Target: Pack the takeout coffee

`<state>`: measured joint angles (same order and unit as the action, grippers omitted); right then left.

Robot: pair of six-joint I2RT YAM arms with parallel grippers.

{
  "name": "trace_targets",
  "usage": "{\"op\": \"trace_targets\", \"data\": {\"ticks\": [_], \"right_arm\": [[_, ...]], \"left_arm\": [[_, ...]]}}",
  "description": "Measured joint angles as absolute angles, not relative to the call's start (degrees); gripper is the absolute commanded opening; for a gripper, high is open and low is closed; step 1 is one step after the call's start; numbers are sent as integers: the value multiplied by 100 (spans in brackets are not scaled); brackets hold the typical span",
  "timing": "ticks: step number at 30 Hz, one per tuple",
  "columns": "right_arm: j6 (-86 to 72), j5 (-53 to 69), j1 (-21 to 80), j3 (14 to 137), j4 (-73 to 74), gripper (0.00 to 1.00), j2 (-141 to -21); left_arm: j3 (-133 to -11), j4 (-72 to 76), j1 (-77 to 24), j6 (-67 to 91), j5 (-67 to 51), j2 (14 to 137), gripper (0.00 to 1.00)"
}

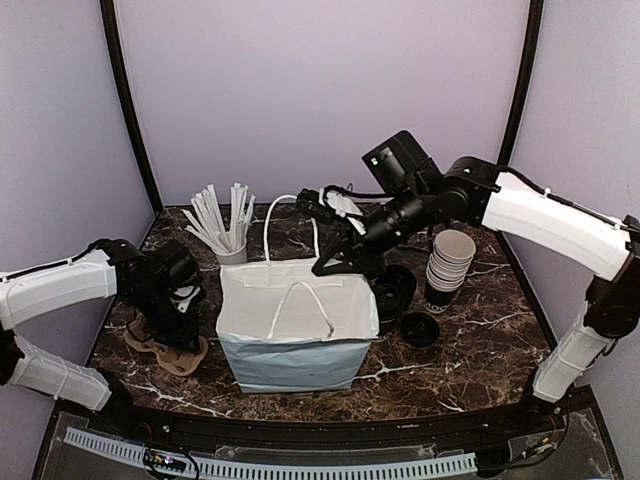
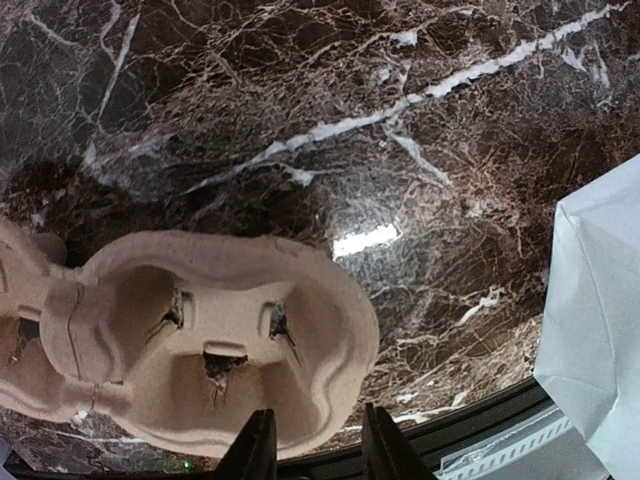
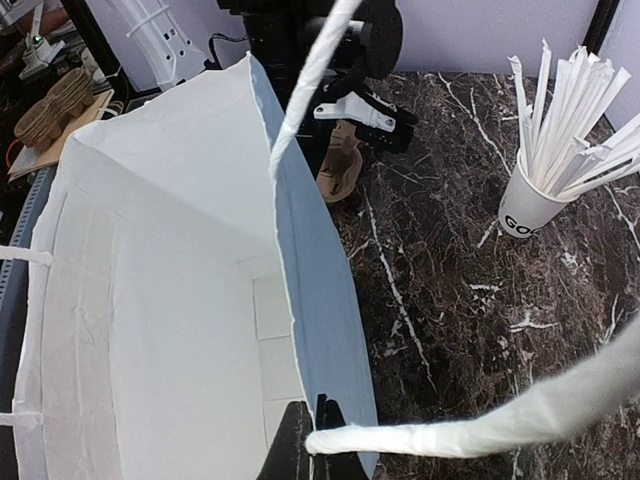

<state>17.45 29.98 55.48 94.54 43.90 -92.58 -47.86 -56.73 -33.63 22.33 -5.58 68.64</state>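
While fully closed, the right claw [image 3: 308,442] pinches the bag's back rim.

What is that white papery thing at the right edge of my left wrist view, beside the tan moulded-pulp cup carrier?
Observer: A white paper bag with handles, standing open in the middle of the dark marble table.
Operator: Who's holding it open?
Observer: The right gripper, shut on its back rim.
Operator: And the coffee?
Observer: A short dark paper cup with black lid stands on the table right of the bag, not yet packed.
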Motion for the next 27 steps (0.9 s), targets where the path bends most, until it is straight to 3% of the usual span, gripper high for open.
{"op": "trace_targets", "data": {"ticks": [4, 10, 27], "right_arm": [[1900, 3024, 5596, 9369, 4414, 0, -9242], [2034, 3017, 5612, 9185, 4414, 0, -9183], [2209, 2836, 5612, 8995, 4375, 0, -9004]], "left_arm": [[-4786, -5476, -3363, 2231, -534, 7371, 24], [-4799, -5273, -3363, 2228, -596, 8149, 25], [-6163, -5004, -3356, 1798, -373, 9236, 48]]}}
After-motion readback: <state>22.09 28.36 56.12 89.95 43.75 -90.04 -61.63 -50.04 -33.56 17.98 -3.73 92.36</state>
